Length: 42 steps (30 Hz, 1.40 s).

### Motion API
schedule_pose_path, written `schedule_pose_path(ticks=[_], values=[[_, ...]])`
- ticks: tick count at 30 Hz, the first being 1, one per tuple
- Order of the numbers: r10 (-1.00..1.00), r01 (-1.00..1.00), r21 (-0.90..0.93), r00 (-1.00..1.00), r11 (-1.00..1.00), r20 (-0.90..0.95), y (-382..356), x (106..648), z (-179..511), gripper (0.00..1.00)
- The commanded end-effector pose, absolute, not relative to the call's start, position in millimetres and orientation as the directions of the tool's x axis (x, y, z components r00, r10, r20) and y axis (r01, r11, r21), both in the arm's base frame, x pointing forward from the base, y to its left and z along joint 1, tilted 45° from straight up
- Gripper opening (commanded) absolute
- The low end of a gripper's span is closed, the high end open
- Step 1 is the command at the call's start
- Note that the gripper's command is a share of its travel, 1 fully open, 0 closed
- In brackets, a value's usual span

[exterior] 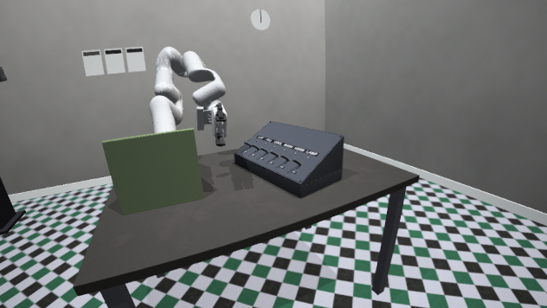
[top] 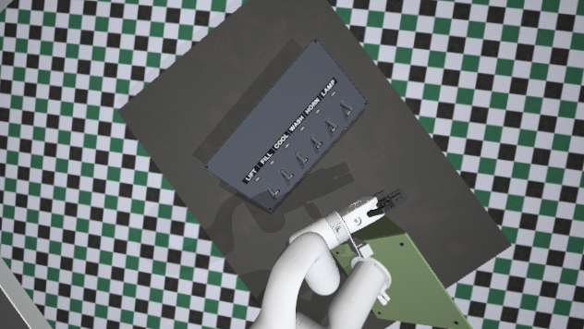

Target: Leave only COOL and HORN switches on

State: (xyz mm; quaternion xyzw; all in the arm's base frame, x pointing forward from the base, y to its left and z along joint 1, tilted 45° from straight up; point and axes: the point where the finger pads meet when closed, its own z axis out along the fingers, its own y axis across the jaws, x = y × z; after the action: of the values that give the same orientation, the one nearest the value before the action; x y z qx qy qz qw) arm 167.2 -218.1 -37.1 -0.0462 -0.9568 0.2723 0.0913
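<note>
Gripper [top: 390, 200] spread wide, empty, well apart from console [top: 296, 92] at table [top: 185, 115] centre. Levers' on/off states possibly alike, too small to tell. Reach toward ten o'clock; flick COOL switch [top: 301, 159] and HORN switch [top: 331, 125] lightly, avoiding shoving the unfastened housing.

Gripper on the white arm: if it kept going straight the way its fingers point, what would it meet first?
The open black gripper points down, beside the slanted dark grey switch console, so probably the dark grey table top first; depth is unclear.
</note>
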Motion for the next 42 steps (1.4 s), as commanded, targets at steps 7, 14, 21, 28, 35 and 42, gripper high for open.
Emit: schedule_pose_path(ticks=[7, 14, 21, 28, 35, 42], values=[[0.139, 0.04, -0.531, -0.979, 0.846, 0.148, -219.1, 167.9, -36.6, 1.0], [0.139, 0.04, -0.531, -0.979, 0.846, 0.148, -219.1, 167.9, -36.6, 1.0], [0.139, 0.04, -0.531, -0.979, 0.846, 0.148, -219.1, 167.9, -36.6, 1.0], [0.139, 0.04, -0.531, -0.979, 0.846, 0.148, -219.1, 167.9, -36.6, 1.0], [0.139, 0.04, -0.531, -0.979, 0.846, 0.148, -219.1, 167.9, -36.6, 1.0], [0.183, 0.089, -0.546, -0.976, 0.833, 0.12, -222.8, 172.9, -32.9, 1.0]])
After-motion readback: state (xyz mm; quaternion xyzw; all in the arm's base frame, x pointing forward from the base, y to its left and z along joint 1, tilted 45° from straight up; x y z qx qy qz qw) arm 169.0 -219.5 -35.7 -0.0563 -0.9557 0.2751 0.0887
